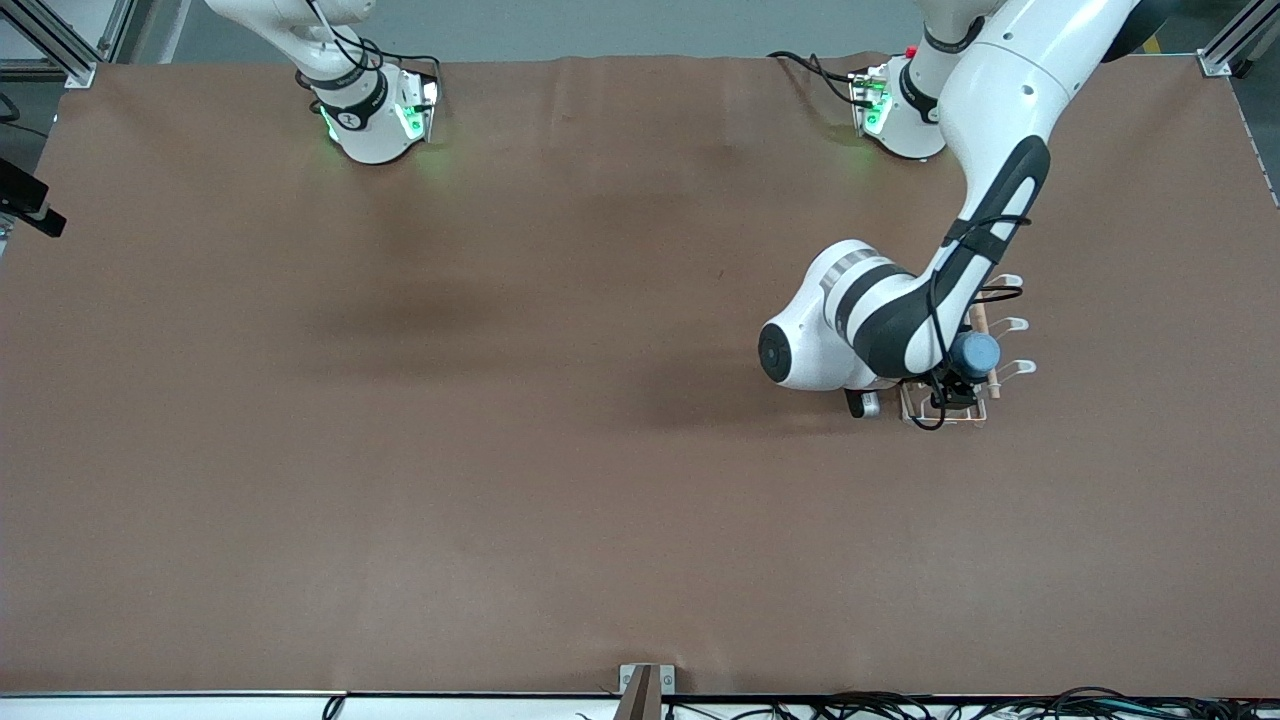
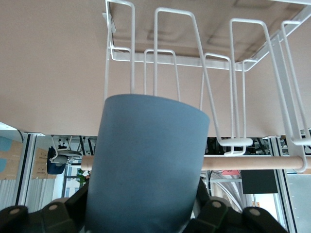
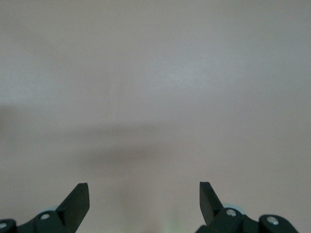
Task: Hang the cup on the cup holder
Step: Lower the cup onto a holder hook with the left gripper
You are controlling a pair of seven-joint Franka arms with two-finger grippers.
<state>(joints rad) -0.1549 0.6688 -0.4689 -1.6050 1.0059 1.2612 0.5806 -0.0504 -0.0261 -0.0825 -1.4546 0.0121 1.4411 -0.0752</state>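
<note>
Cup holder [image 1: 1008, 368], prongs splaying toward the table [image 1: 1150, 420] edge, left gripper [image 1: 958, 392] over it.
I'm gripping the cup [image 2: 146, 165] against the prongs; right gripper [image 3: 144, 196] is waiting, spread wide.

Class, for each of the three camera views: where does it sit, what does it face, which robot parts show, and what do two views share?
Front view: high, facing both bases; left arm over the cup holder on the table.
Left wrist view: on the left arm, facing the rack's prongs; left gripper shut on the cup.
Right wrist view: on the waiting right arm, facing bare surface; right gripper open.
Shared: front and left wrist views show cup and holder.
</note>
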